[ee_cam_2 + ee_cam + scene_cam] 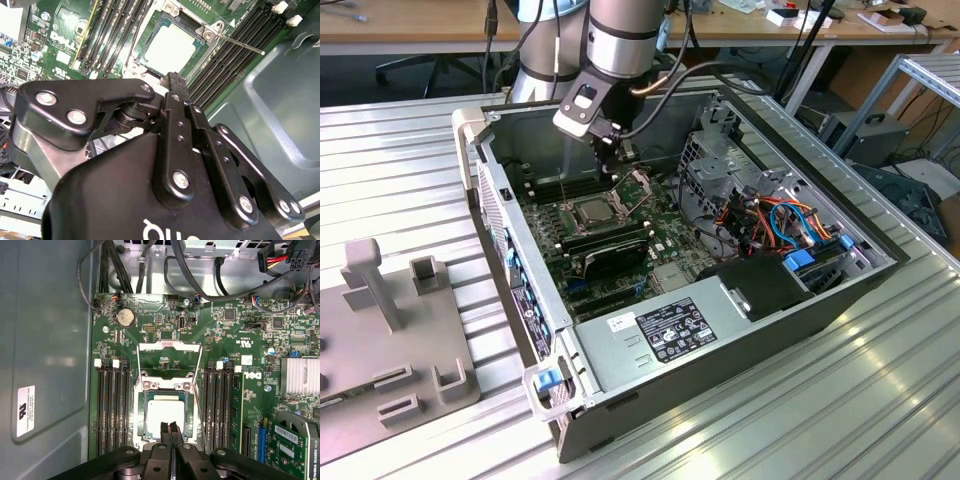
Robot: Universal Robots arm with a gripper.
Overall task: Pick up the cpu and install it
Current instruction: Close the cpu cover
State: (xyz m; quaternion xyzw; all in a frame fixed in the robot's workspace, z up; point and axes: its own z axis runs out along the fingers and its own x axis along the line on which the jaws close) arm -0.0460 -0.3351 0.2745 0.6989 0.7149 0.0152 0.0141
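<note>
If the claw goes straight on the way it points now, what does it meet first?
Probably the CPU, lying in its open socket; the claw points at it, but depth is unclear.

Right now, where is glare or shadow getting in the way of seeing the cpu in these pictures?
In the second wrist view the cpu lid is washed pale by reflected light; in the first wrist view it is bright too, and the tool overlaps one edge; in the exterior view glare streaks the table, not the cpu.
</note>
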